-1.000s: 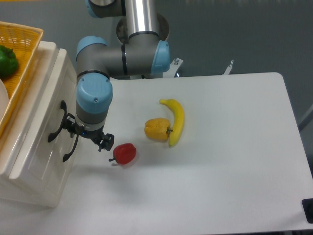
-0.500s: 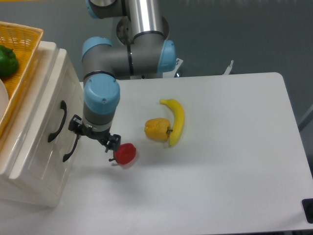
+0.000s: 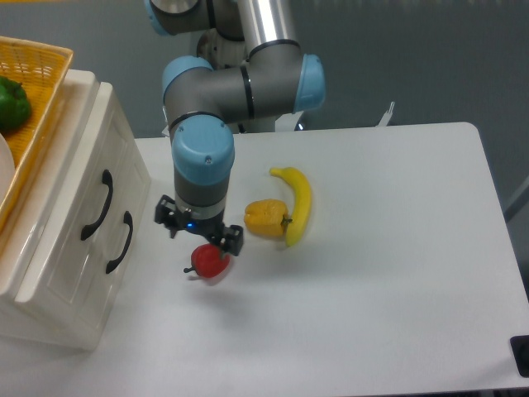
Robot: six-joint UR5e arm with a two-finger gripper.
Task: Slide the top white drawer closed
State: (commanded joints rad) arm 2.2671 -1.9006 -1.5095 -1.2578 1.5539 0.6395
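Observation:
The top white drawer [image 3: 114, 157] is in the cream cabinet at the left, and its front looks flush with the cabinet face. Its black curved handle [image 3: 95, 205] is the upper-left one of the two. My gripper [image 3: 200, 229] hangs point-down to the right of the cabinet, clear of the drawer front and right over a red pepper [image 3: 210, 261]. Black fingers [image 3: 234, 240] stick out on both sides of the blue wrist, spread apart and holding nothing.
The lower drawer's handle [image 3: 121, 242] is just right of the top one. A yellow basket [image 3: 45, 62] with a green pepper [image 3: 13, 101] rests on the cabinet. A yellow pepper [image 3: 264, 217] and a banana [image 3: 299, 204] lie mid-table.
My gripper has moved right, from touching the drawer front by the handles to above the red pepper. The drawer handles are now uncovered.

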